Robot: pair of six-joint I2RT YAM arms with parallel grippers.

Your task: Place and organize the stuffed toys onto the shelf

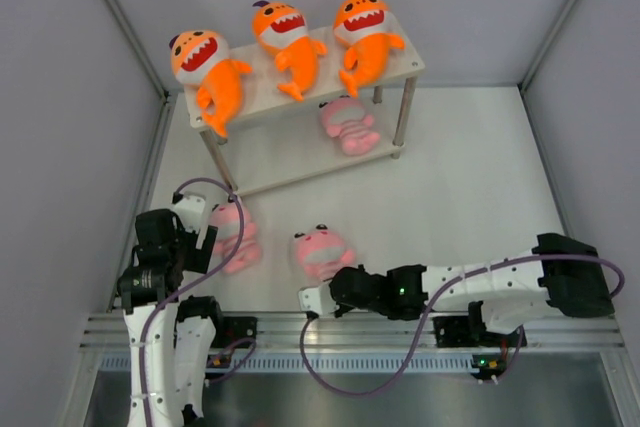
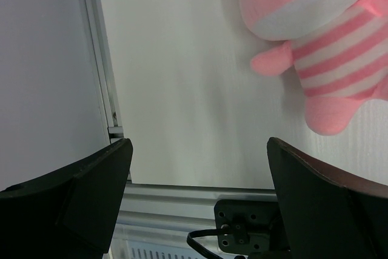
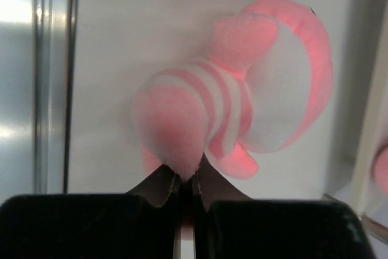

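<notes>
Right gripper (image 3: pixel 185 174) pinches pink toy (image 3: pixel 242 95) by foot for lift to shelf (image 1: pixel 285 162); left gripper (image 2: pixel 200 147) spread, empty, near other toy (image 2: pixel 321 40).

The orange sharks (image 1: pixel 288 42) and the pink striped toy (image 3: pixel 242 89) are soft plush cloth, matt all over, with a short fuzzy nap. The shelf (image 1: pixel 255 97) has pale, matt, wood-look boards on thin smooth metal legs (image 1: pixel 405 112). The table (image 1: pixel 450 187) is smooth matt white, and the rail (image 1: pixel 300 325) along its near edge is bright brushed metal. The fingers (image 2: pixel 79 192) of the left gripper (image 2: pixel 200 144) look like plastic: black and matt.
</notes>
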